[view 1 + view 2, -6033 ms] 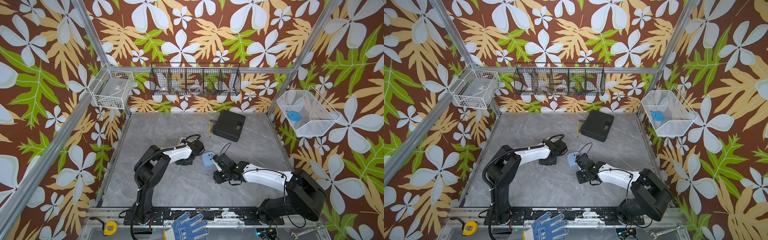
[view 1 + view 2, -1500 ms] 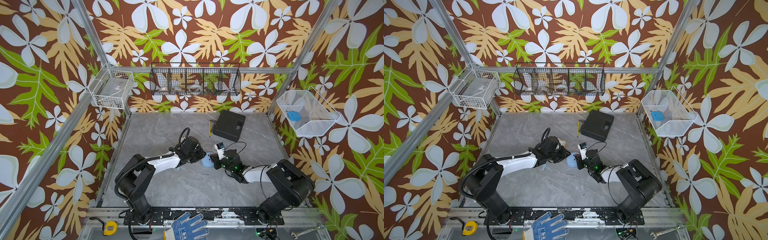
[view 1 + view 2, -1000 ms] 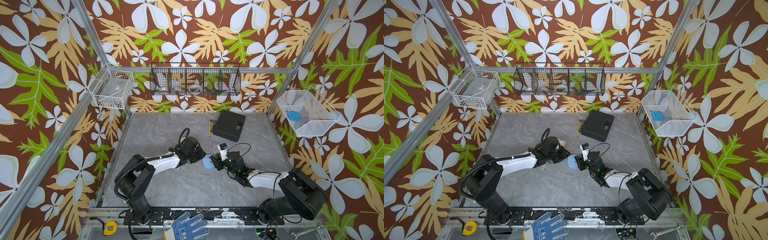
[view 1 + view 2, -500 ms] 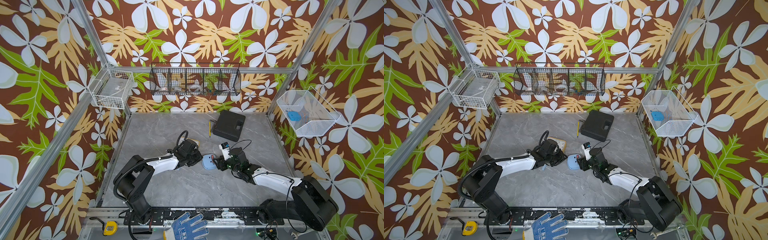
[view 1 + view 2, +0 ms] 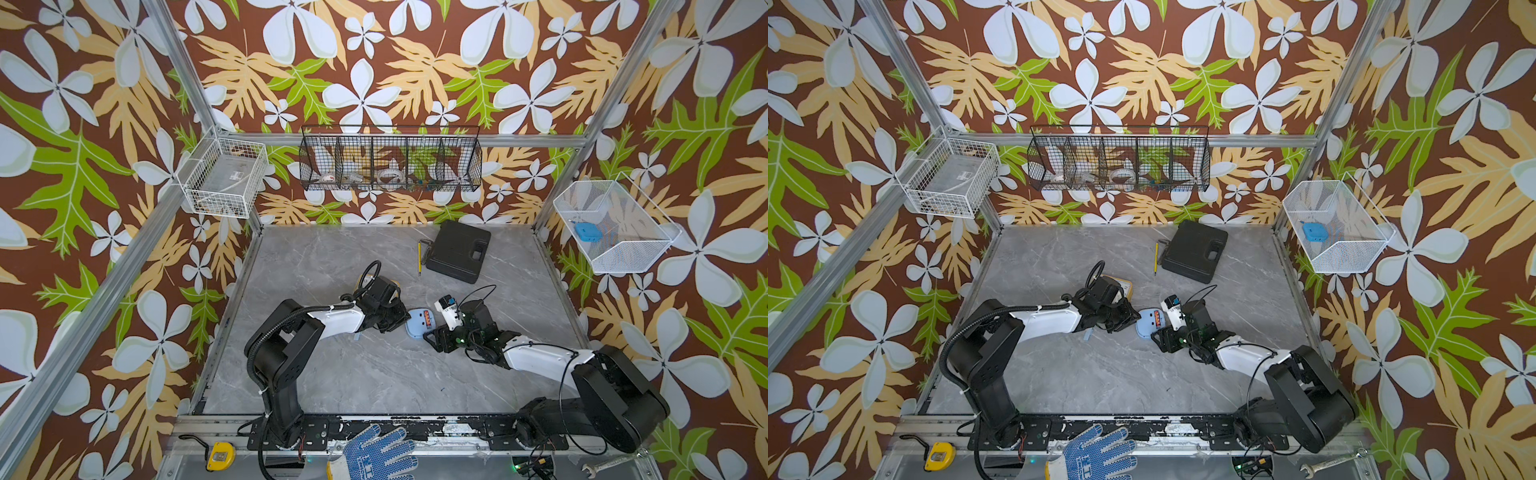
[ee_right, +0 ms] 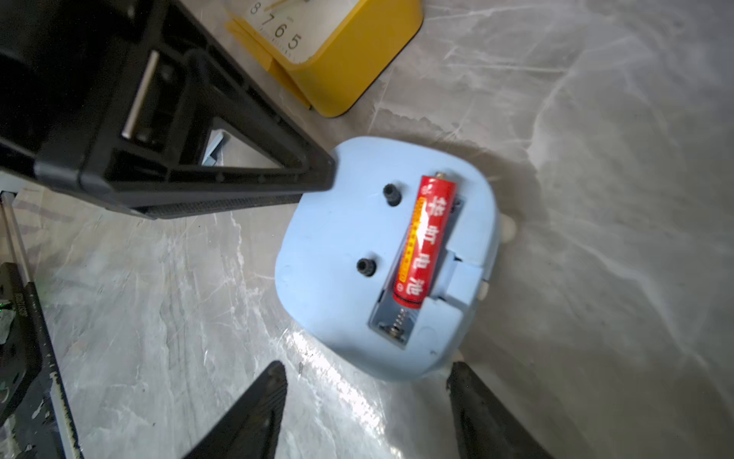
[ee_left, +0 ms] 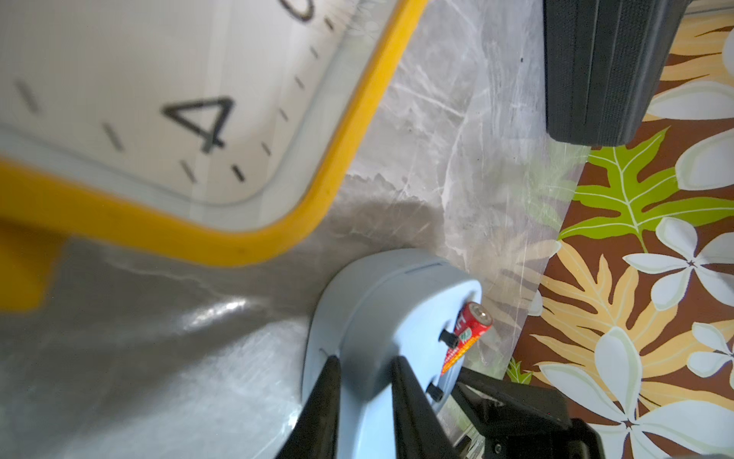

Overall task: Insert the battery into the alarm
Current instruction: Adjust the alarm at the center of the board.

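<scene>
Compared with a second ago, the right tool has been drawn back from the pale-blue rounded plastic alarm, and its fingers have been spread apart with nothing held between them. The red cylindrical battery is seen lying in the open compartment on the alarm's back, near the centre of the grey marble table in both top views. The left arm is stretched low from the lower left of the frame, and the left tool is clamped on the alarm's rim.

We see a glossy, marble-patterned grey tabletop, a smooth matt pale-blue plastic alarm, a shiny red-wrapped battery, a smooth yellow plastic clock
</scene>
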